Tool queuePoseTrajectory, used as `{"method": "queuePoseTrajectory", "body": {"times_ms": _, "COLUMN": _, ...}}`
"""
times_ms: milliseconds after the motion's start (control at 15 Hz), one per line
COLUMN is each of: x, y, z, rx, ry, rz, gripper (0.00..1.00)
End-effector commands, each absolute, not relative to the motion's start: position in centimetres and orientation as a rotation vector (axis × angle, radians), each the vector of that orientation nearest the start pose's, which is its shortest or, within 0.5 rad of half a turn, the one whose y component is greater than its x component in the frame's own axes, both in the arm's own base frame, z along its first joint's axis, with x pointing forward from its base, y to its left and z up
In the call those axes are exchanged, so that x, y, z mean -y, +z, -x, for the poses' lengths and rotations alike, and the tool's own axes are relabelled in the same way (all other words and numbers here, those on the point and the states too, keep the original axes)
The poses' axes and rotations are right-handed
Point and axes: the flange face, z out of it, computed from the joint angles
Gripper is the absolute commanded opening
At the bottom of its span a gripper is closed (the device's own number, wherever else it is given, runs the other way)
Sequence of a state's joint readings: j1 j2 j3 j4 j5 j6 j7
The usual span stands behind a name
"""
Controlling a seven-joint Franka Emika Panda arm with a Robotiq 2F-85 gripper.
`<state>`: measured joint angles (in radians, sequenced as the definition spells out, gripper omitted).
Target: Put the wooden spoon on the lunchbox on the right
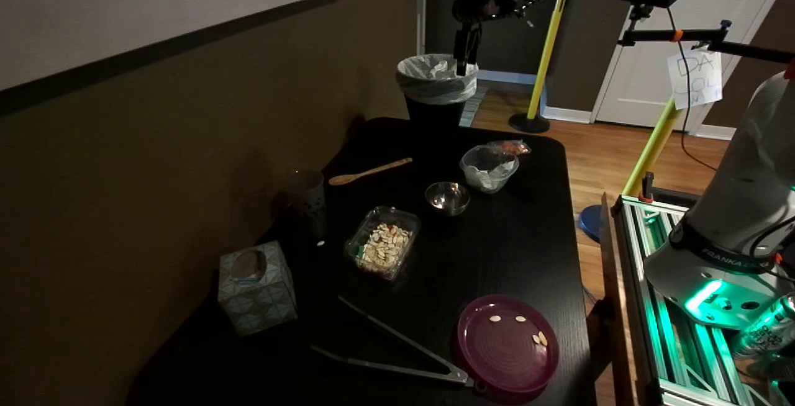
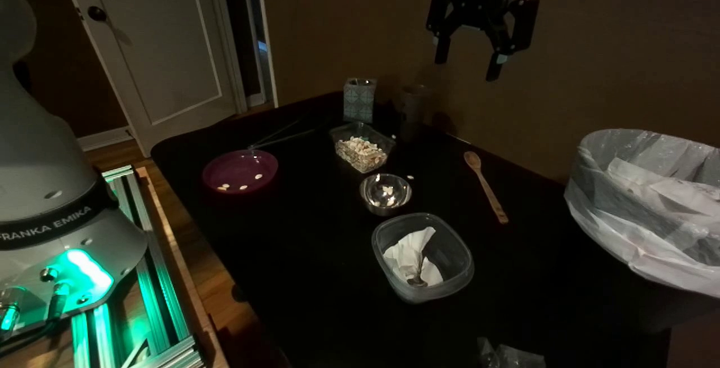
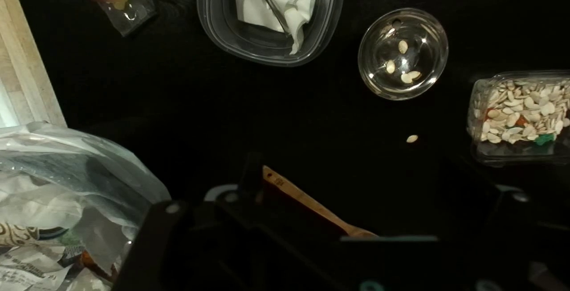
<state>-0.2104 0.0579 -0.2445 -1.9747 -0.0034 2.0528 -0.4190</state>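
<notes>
The wooden spoon lies flat on the black table near the wall, also seen in an exterior view and the wrist view. My gripper is open and empty, high above the table. In the wrist view the fingers straddle the spoon from above, and the gripper body hides its bowl end. Two clear containers could be the lunchbox: a tub holding white paper and a dark utensil, and a box of pale seeds. In an exterior view the tub stands right of the seed box.
A lined trash bin stands by the table end near the spoon. A clear bowl sits between the containers. A purple plate, tongs, tissue box, tall cup and plastic bag also lie around.
</notes>
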Motion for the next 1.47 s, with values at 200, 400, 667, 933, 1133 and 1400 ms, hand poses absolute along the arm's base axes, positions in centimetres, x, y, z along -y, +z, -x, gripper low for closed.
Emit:
{"method": "queuePoseTrajectory", "body": {"times_ms": 200, "x": 26.3, "y": 42.0, "z": -55.2, "rx": -0.008, "ry": 0.102, "rz": 3.144, "gripper": 1.0}}
{"method": "queuePoseTrajectory", "body": {"times_ms": 400, "x": 26.4, "y": 39.5, "z": -59.5, "rx": 0.089, "ry": 0.131, "rz": 3.138, "gripper": 1.0}}
{"method": "queuePoseTrajectory", "body": {"times_ms": 667, "x": 25.5, "y": 36.2, "z": -65.7, "rx": 0.186, "ry": 0.104, "rz": 3.19, "gripper": 1.0}}
{"method": "queuePoseTrajectory", "body": {"times_ms": 933, "x": 23.5, "y": 31.9, "z": -69.3, "rx": 0.329, "ry": 0.256, "rz": 3.137, "gripper": 1.0}}
{"method": "queuePoseTrajectory", "body": {"times_ms": 1133, "x": 22.8, "y": 31.8, "z": -68.7, "rx": 0.293, "ry": 0.23, "rz": 3.147, "gripper": 1.0}}
{"method": "queuePoseTrajectory", "body": {"times_ms": 1400, "x": 24.2, "y": 30.5, "z": -70.4, "rx": 0.354, "ry": 0.079, "rz": 3.135, "gripper": 1.0}}
